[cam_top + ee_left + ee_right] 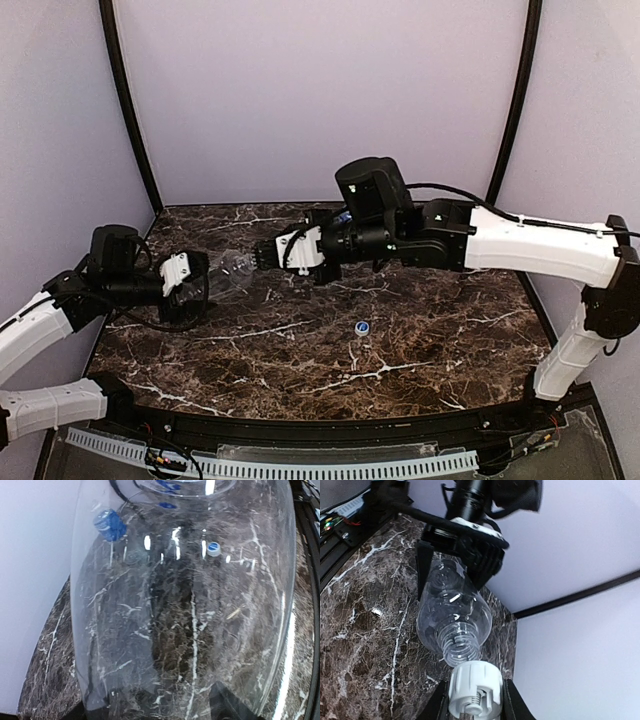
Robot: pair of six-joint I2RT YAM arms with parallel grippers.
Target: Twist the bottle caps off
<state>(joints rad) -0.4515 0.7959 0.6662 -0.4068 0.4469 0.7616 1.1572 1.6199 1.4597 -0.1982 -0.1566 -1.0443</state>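
My left gripper (203, 282) is shut on the base of the clear unlabelled bottle (228, 273) and holds it tilted above the table, neck pointing right. In the left wrist view the bottle's wall (150, 630) fills the frame. My right gripper (262, 255) is shut on the white cap (475, 687). The cap sits just off the bottle's bare threaded neck (460, 647). In the right wrist view the bottle (452, 612) runs from the cap back to the left gripper's black fingers (424, 565).
A loose blue cap (362, 327) lies on the marble table right of centre; it also shows in the left wrist view (214, 549). A bottle's blue label shows at the back, mostly hidden behind the right arm (343, 215). Walls close the table on three sides.
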